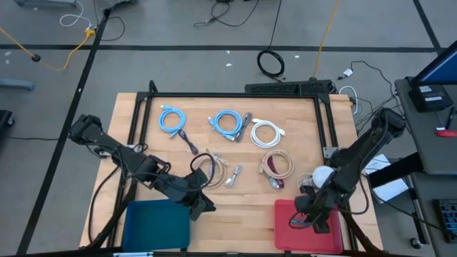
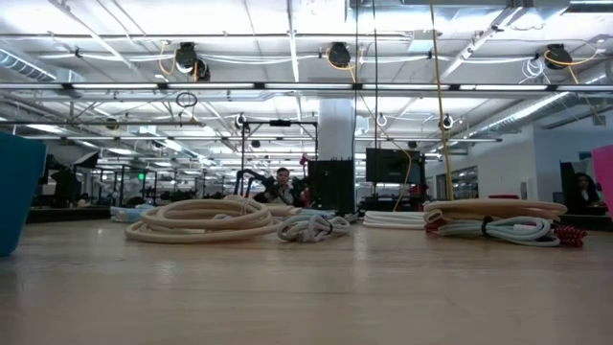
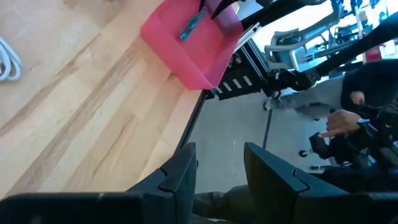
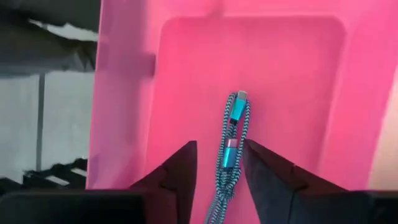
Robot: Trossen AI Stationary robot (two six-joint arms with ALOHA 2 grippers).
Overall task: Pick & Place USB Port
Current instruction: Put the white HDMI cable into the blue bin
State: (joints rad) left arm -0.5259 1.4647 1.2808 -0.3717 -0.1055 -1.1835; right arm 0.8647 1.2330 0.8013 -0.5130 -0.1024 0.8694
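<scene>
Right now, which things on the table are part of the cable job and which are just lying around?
In the job:
- teal braided USB cable, lying below the right gripper fingers
- pink plastic bin beneath it

Lying about:
- blue plastic bin
- light blue coiled cables
- white coiled cable
- left gripper, idle

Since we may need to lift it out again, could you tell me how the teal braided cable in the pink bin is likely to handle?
The teal cable is folded double and lies on the pink bin's floor, so it is probably floppy. Being thin, it is likely light. The braided sleeve should grip fairly well, though loose ends may trail or snag on the pink bin's wall.
</scene>
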